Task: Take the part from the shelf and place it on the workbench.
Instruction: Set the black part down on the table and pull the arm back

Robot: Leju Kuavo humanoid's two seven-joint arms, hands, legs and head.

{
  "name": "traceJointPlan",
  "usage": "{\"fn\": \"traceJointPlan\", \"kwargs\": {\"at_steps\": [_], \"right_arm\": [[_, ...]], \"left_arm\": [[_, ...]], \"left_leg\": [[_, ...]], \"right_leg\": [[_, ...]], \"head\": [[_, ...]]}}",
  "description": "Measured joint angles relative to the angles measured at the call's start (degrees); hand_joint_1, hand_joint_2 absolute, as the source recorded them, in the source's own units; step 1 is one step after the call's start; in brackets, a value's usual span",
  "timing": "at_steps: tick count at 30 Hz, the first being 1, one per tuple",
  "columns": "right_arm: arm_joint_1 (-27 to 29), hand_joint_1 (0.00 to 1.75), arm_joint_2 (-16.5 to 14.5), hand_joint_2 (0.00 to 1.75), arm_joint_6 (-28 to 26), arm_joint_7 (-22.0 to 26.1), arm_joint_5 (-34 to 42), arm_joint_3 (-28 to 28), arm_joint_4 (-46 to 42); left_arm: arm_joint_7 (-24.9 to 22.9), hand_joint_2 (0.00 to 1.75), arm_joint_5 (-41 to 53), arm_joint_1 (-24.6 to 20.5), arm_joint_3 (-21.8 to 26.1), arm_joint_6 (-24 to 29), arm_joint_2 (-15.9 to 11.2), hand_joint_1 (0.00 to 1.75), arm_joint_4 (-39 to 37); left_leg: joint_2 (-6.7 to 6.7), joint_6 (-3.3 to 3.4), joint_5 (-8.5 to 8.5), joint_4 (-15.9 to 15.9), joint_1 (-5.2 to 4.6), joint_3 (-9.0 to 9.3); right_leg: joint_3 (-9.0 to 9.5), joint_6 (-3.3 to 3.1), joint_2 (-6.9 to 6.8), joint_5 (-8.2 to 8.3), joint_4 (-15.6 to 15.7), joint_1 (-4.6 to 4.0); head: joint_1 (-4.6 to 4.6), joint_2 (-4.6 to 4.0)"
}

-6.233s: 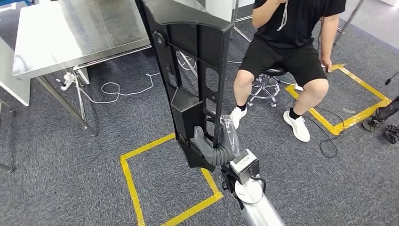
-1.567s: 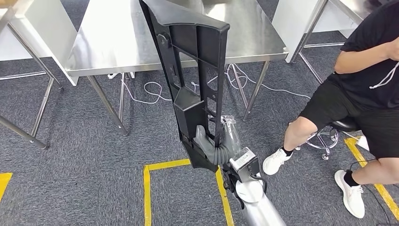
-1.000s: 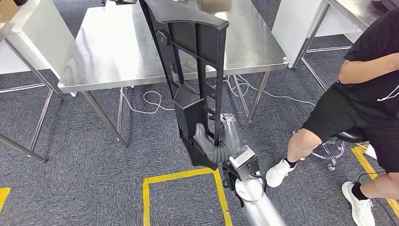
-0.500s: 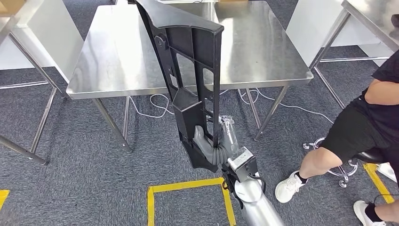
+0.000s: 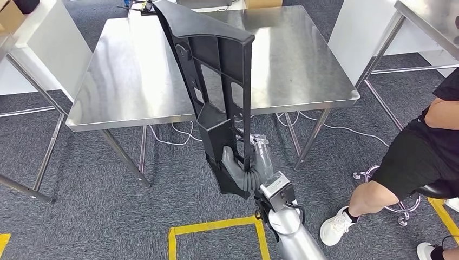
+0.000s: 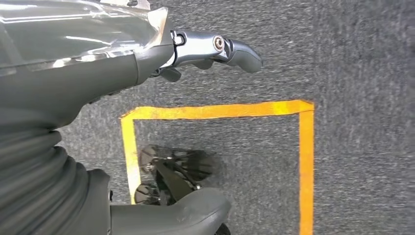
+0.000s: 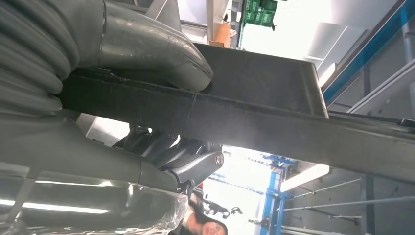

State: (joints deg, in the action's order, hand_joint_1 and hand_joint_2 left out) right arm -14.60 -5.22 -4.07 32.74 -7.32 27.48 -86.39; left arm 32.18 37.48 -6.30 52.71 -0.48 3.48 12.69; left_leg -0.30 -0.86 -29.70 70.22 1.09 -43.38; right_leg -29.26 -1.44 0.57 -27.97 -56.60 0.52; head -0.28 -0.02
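The black part is being gripped near its lower end by the right robot hand and is being held nearly upright, its long axis running toward 12 o'clock. The steel tabletop is lying ahead at 12 o'clock, behind the part's upper half. The left robot hand is hanging over the carpet, holding nothing, fingers apart.

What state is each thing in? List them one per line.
Long black ribbed plastic part: upright, off the table, gripped near its lower end.
Right hand: fingers wrapped around the part.
Left hand: holds nothing, hangs over the carpet.
Shiny steel workbench: top bare where visible.
Seated person: on a stool beside the workbench.
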Motion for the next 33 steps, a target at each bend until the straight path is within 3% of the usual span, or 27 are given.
{"fn": "traceJointPlan", "kwargs": {"at_steps": [2,3,4,6,8,10,12,13,14,15,17,18,19,21,23,25,28,29,30,32,33], "right_arm": [[-0.10,1.75,0.00,1.75,0.00,-0.02,0.01,0.08,0.05],[-0.22,1.75,-0.01,1.75,0.00,-0.05,0.02,0.08,0.06],[-0.34,1.75,-0.09,1.75,-0.01,-0.13,0.04,0.08,0.07],[-0.58,1.75,-0.31,1.75,-0.02,-0.38,0.08,0.08,0.01],[-0.74,1.75,-0.47,1.75,-0.04,-0.69,0.05,0.08,-0.14],[-0.89,1.75,-0.47,1.75,-0.05,-0.87,-0.04,0.07,-0.22],[-0.87,1.75,-0.39,1.75,-0.05,-0.93,-0.09,0.02,-0.24],[-0.79,1.75,-0.33,1.75,-0.05,-0.97,-0.09,-0.01,-0.25],[-0.73,1.75,-0.29,1.75,-0.05,-0.99,-0.09,-0.02,-0.24],[-0.69,1.75,-0.27,1.75,-0.04,-1.02,-0.09,-0.03,-0.24],[-0.70,1.75,-0.23,1.75,-0.04,-1.03,-0.14,-0.03,-0.22],[-0.74,1.75,-0.18,1.75,-0.03,-1.03,-0.16,-0.03,-0.19],[-0.78,1.75,-0.13,1.75,0.01,-1.03,-0.19,-0.05,-0.15],[-0.91,1.75,-0.01,1.75,0.09,-1.03,-0.20,-0.12,-0.07],[-1.07,1.75,0.03,1.75,0.15,-0.96,-0.20,-0.21,-0.04],[-1.37,1.75,0.01,1.75,0.41,-0.82,-0.21,-0.28,-0.03],[-1.73,1.75,0.00,1.75,1.02,-0.76,-0.90,-0.31,0.17],[-1.89,1.75,0.00,1.75,1.10,-0.86,-1.47,-0.29,0.29],[-2.20,1.75,0.00,1.75,1.10,-1.07,-2.25,-0.25,0.41],[-3.49,1.75,0.00,1.75,1.05,-1.80,-4.02,-0.04,0.56],[-4.41,1.75,0.01,1.75,1.03,-2.27,-4.89,0.13,0.61]], "left_arm": [[0.08,1.75,-0.04,0.01,0.02,0.00,-0.02,0.00,0.01],[0.09,1.75,-0.04,0.00,0.03,0.00,-0.02,0.00,0.01],[0.11,1.75,-0.03,0.00,0.03,-0.01,-0.02,0.00,0.01],[0.15,1.75,0.00,-0.05,0.02,-0.02,-0.01,0.00,0.00],[0.15,1.75,0.07,-0.11,0.01,-0.02,0.06,0.00,0.00],[0.11,1.75,0.14,-0.26,0.01,0.01,0.14,0.00,0.01],[0.07,1.75,0.17,-0.37,0.01,0.03,0.16,0.00,0.01],[0.05,1.75,0.20,-0.36,0.01,0.03,0.20,0.00,0.01],[0.04,1.75,0.22,-0.35,0.01,0.03,0.25,0.00,0.01],[0.04,1.75,0.25,-0.34,0.01,0.03,0.32,0.00,0.01],[-0.11,1.75,0.23,-0.40,0.01,0.46,0.43,0.00,0.01],[-0.31,1.75,0.15,-0.48,0.02,0.98,0.52,0.00,0.01],[-0.57,1.75,0.04,-0.61,0.02,1.66,0.66,0.00,0.01],[-0.98,1.75,-0.12,-0.93,0.04,2.85,1.07,0.00,0.01],[-1.18,1.75,-0.15,-1.21,0.06,3.42,1.42,0.00,0.01],[-1.28,1.75,-0.15,-1.41,0.06,3.58,1.76,0.00,0.01],[-1.22,1.75,-0.30,-1.45,0.15,3.72,2.03,0.00,0.01],[-1.19,1.75,-0.40,-1.42,0.20,3.76,2.03,0.00,0.01],[-1.15,1.75,-0.49,-1.41,0.22,3.80,2.04,0.00,0.01],[-1.13,1.75,-0.63,-1.39,0.27,3.77,2.05,0.00,0.00],[-1.12,1.75,-0.65,-1.41,0.29,3.72,2.06,0.00,-0.01]], "left_leg": [[0.10,0.43,5.14,-7.53,-0.01,2.74],[0.12,0.84,6.84,-10.28,-0.12,3.87],[0.11,1.27,7.69,-11.86,-0.27,4.69],[0.06,2.21,7.40,-12.49,-0.47,5.53],[0.04,3.22,7.41,-13.02,-0.47,6.74],[0.06,3.98,7.07,-13.27,-0.44,7.64],[0.02,4.21,6.46,-13.25,-0.45,8.04],[-0.02,4.16,6.10,-13.23,-0.45,8.34],[-0.07,4.04,5.70,-13.21,-0.43,8.77],[-0.13,3.84,5.26,-13.20,-0.39,9.34],[-0.21,3.26,4.27,-13.10,-0.38,10.58],[-0.23,2.88,3.76,-13.06,-0.45,11.02],[-0.21,2.47,3.24,-13.01,-0.55,11.30],[-0.10,1.68,2.66,-12.52,-0.53,11.69],[0.07,1.07,2.07,-10.98,-0.14,11.56],[0.15,0.64,0.43,-6.46,0.12,9.22],[0.15,0.35,-2.62,2.85,0.13,2.64],[0.15,0.38,-2.34,3.47,0.12,1.37],[0.15,0.51,-0.91,2.02,0.12,1.15],[0.17,1.01,4.22,-5.01,0.09,2.97],[0.21,1.29,5.45,-8.02,-0.08,3.92]], "right_leg": [[1.31,0.38,0.08,-1.21,-0.03,-0.13],[1.66,0.68,0.13,-1.78,0.03,-0.24],[1.98,1.03,0.18,-2.21,0.14,-0.39],[2.73,1.93,0.26,-2.32,-0.19,-0.73],[2.38,2.62,0.16,-2.47,-2.44,-0.80],[-1.10,2.63,0.04,-4.40,-8.27,-0.52],[-5.95,2.51,0.03,-7.27,-15.09,-0.25],[-7.71,2.72,0.02,-8.08,-16.73,-0.06],[-8.54,3.22,0.00,-7.89,-16.51,0.13],[-8.43,3.98,-0.04,-6.51,-14.33,0.39],[-6.75,5.42,-0.44,-1.47,-6.71,0.84],[-5.98,5.31,-0.78,0.41,-3.60,0.90],[-5.41,4.80,-1.04,1.71,-1.70,0.86],[-4.82,2.91,-1.07,1.96,-0.97,0.80],[-3.68,1.82,-0.79,1.89,-0.80,1.02],[-2.48,1.01,-0.72,1.37,-0.71,1.00],[-1.50,0.42,-0.51,0.31,-0.74,0.67],[-1.00,0.44,-0.38,-0.15,-0.74,0.60],[-0.33,0.54,-0.26,-0.69,-0.74,0.56],[1.01,0.85,-0.15,-1.86,-0.69,0.54],[1.63,1.11,-0.09,-2.40,-0.67,0.44]], "head": [[0.02,0.00],[0.02,0.00],[0.03,0.00],[0.03,0.00],[0.08,0.00],[0.15,0.00],[0.21,0.00],[0.24,0.00],[0.27,0.00],[0.27,0.00],[0.38,0.00],[0.44,0.00],[0.44,0.00],[0.39,0.00],[0.37,0.00],[0.29,0.00],[0.20,0.00],[0.19,0.00],[0.19,0.00],[0.18,0.00],[0.21,0.00]]}}
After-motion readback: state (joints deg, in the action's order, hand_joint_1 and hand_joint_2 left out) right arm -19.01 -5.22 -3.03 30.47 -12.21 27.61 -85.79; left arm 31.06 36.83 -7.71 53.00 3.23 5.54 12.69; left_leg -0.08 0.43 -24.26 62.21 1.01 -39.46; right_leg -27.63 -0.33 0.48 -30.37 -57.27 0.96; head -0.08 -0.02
